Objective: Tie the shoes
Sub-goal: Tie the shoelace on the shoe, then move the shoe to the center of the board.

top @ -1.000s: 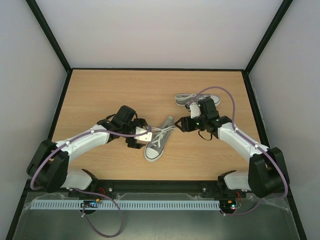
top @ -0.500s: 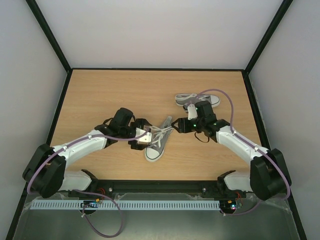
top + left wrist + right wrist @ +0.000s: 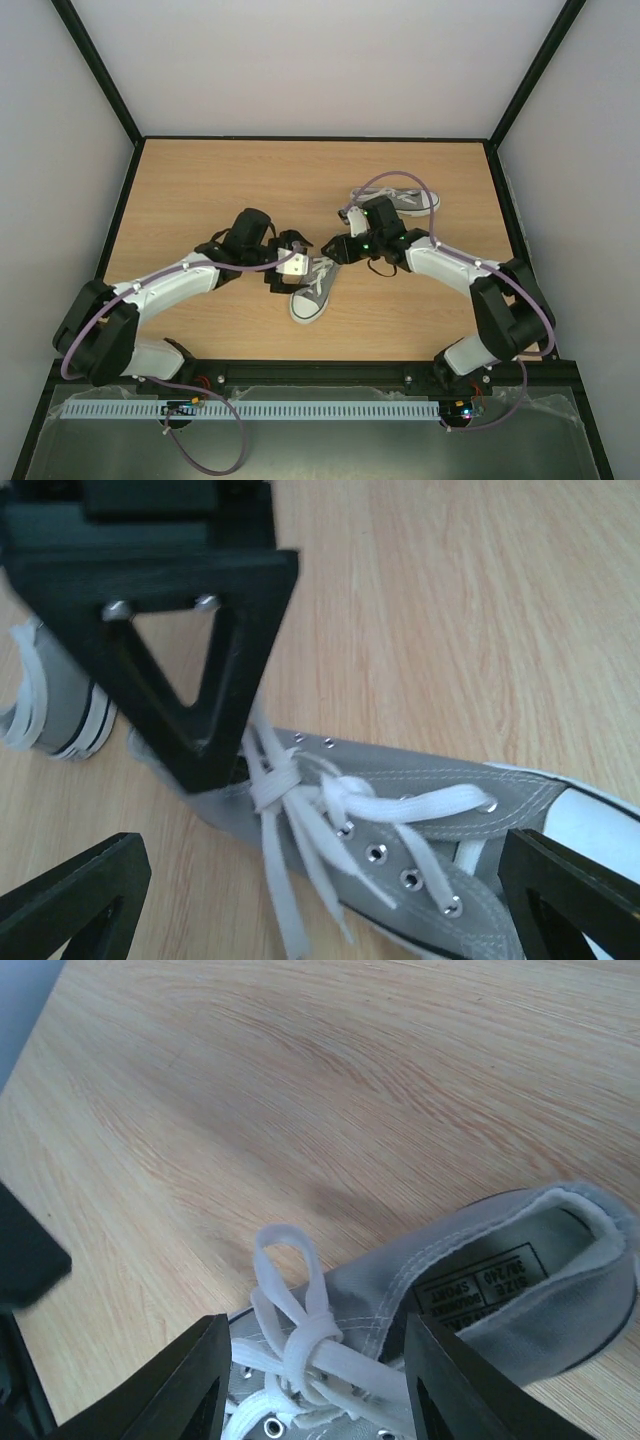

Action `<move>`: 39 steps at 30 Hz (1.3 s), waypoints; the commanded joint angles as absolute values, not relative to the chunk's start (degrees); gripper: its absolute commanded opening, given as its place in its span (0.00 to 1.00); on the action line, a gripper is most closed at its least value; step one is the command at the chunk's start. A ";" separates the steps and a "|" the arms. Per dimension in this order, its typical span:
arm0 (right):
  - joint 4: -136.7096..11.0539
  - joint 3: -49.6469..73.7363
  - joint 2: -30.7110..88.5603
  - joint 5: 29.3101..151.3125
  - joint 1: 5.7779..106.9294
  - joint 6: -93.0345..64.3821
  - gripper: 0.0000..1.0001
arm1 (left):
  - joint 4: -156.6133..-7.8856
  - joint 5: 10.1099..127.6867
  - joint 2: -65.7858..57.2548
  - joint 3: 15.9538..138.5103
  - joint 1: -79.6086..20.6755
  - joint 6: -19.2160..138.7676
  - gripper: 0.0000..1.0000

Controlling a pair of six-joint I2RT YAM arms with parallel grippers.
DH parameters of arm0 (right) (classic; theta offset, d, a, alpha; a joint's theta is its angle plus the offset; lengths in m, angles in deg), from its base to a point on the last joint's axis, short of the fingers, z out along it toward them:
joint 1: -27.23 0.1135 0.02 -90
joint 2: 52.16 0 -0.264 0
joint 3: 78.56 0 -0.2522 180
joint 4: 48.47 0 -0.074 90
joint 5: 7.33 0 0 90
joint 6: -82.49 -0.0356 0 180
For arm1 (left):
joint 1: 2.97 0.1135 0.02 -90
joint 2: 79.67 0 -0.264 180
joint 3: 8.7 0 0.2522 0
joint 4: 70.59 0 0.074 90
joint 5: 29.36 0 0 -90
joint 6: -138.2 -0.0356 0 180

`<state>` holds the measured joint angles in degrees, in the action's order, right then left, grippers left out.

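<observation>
Table (image 3: 200, 190): light wood top with black edges, as you see it.
Near shoe (image 3: 313, 292): your landmark; grey, resting on the wood, toe towards the arm bases.
Far shoe (image 3: 415, 200): behind your landmark, to its right, apart.

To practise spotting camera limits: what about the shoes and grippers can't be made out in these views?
Far shoe: top view, right arm and cable cover part; lacing too small.
Near shoe: left wrist view, toe cut off by right edge.
Right gripper: right wrist view, fingers cut off below; contact with laces unclear.

Far table (image 3: 200, 190) open, left tool (image 3: 285, 263), right tool (image 3: 332, 246) crowding near shoe (image 3: 315, 295), second shoe (image 3: 412, 200) probably behind
</observation>
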<state>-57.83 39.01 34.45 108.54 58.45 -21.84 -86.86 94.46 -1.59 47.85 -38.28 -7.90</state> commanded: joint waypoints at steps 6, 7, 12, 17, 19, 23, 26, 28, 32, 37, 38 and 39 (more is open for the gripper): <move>-71.69 38.65 21.70 92.21 58.96 -26.18 0.49 | -92.78 85.53 -6.26 44.24 -35.97 -5.34 0.74; -73.34 39.67 20.25 90.66 58.96 -27.74 0.47 | -92.86 84.81 -6.98 42.82 -35.93 -5.95 0.68; -74.09 49.78 18.25 87.93 60.97 -37.12 0.37 | -89.84 82.59 -9.75 35.02 -36.72 -9.37 0.57; -62.66 54.89 24.62 91.36 64.97 -43.46 0.35 | -83.99 81.16 -11.42 29.56 -37.38 -12.48 0.56; -58.47 54.64 28.31 92.56 64.93 -43.60 0.34 | -82.81 81.43 -12.24 27.88 -37.78 -13.66 0.55; -54.41 50.55 35.29 93.83 64.93 -43.06 0.34 | -81.55 82.03 -14.29 25.65 -38.79 -13.68 0.56; -52.60 46.89 39.30 93.84 64.93 -41.65 0.34 | -79.10 82.00 -15.90 24.32 -38.74 -9.97 0.56; -52.46 44.14 42.03 94.45 64.93 -40.88 0.34 | -78.57 81.97 -17.09 23.50 -38.66 -8.54 0.57; -49.78 39.81 46.98 96.90 64.93 -41.62 0.34 | -77.95 81.76 -19.29 21.48 -37.74 -7.37 0.57; -47.96 34.93 52.47 99.31 64.93 -43.55 0.34 | -76.43 81.04 -22.15 21.16 -32.91 -3.62 0.57; -48.93 34.18 52.57 98.89 64.93 -43.33 0.34 | -76.84 81.26 -22.85 21.60 -31.46 -2.91 0.57; -50.06 33.67 52.30 98.32 64.93 -42.71 0.34 | -77.81 81.86 -23.65 22.38 -29.98 -2.33 0.57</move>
